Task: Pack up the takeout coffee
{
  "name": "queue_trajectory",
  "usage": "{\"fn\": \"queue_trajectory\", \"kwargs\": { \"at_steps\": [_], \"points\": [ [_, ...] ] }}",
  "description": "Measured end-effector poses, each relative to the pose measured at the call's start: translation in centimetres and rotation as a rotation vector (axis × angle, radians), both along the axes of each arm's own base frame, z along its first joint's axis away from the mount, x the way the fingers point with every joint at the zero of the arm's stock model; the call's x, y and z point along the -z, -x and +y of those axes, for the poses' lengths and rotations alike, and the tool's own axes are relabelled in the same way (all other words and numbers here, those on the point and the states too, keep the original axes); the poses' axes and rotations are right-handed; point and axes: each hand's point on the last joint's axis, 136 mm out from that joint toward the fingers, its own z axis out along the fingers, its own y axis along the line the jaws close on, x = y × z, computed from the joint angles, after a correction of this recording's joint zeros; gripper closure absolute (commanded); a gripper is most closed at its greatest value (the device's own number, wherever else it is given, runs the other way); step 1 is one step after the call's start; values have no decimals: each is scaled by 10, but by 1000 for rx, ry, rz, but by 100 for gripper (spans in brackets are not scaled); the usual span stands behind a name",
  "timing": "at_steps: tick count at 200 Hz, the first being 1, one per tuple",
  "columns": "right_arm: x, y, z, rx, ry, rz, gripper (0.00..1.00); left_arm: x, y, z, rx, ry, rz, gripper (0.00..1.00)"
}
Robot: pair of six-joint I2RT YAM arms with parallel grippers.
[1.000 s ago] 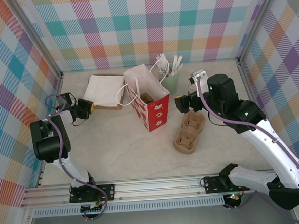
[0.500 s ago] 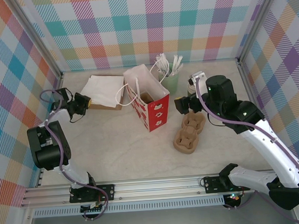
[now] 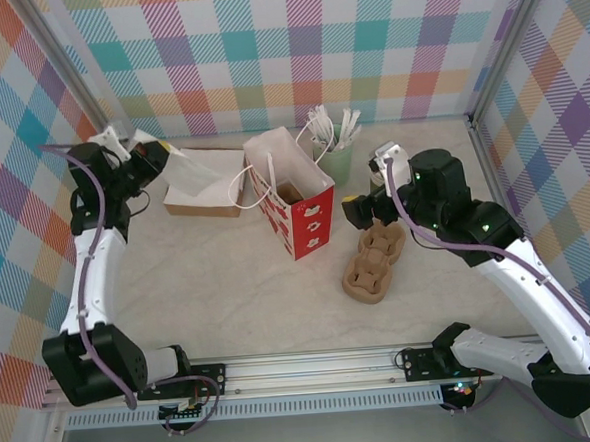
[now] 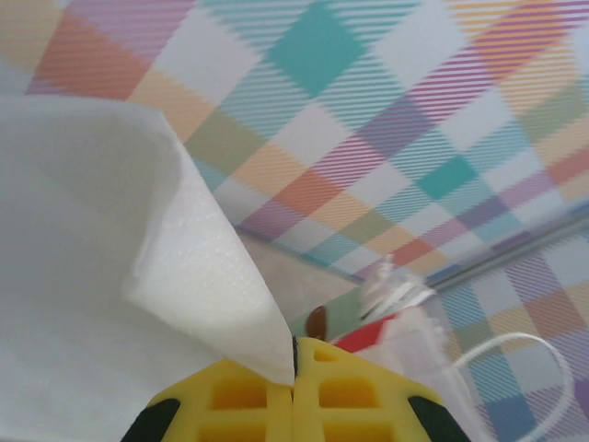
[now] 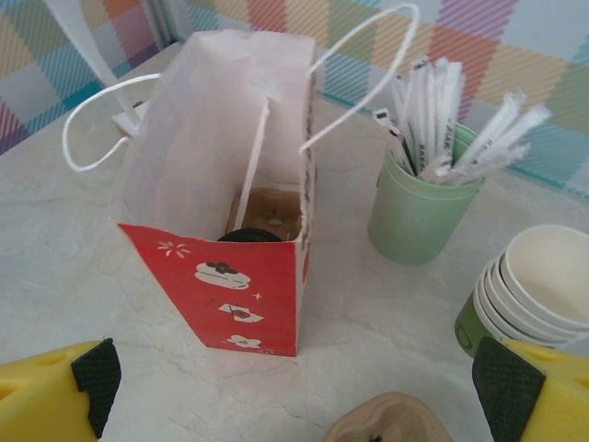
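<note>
Pinching napkin (image 4: 110, 230) w/ L claw (image 4: 294, 368); R claw (image 5: 296, 382) wide.

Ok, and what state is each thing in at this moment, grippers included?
Left gripper: shut on a napkin.
Right gripper: open, holding nothing.
Paper bag: upright, mouth open.
Coffee cup: inside the bag, black lid on.
Stirrer pot: upright, full.
Cup stack: upright, nested, lidless.
Cup carrier: lying flat, empty.
</note>
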Motion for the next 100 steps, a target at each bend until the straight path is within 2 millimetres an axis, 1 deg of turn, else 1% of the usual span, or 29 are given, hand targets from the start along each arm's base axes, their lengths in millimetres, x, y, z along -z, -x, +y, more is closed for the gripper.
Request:
{"fn": "queue_trajectory", "kwargs": {
  "at_steps": [11,19,40,65,84,100],
  "points": [
    [-5,3,5,-47,6,-18,0,-27,11,-10,40,-33,-75,100],
    [-11,5,10,-89,11,-38,0,-43,20,-19,72,-51,-118,100],
    [-33,11,25,-211,6,-108,0,-75,42,-42,171,-89,-215,100],
    [-56,22,43,-354,-11,-189,0,-102,69,-75,317,-124,-308,100],
    [-73,27,57,-450,-36,-231,0,-117,92,-102,443,-152,-365,100],
    [-84,28,69,-512,-60,-249,0,-127,116,-129,571,-193,-414,100]
  ]
}}
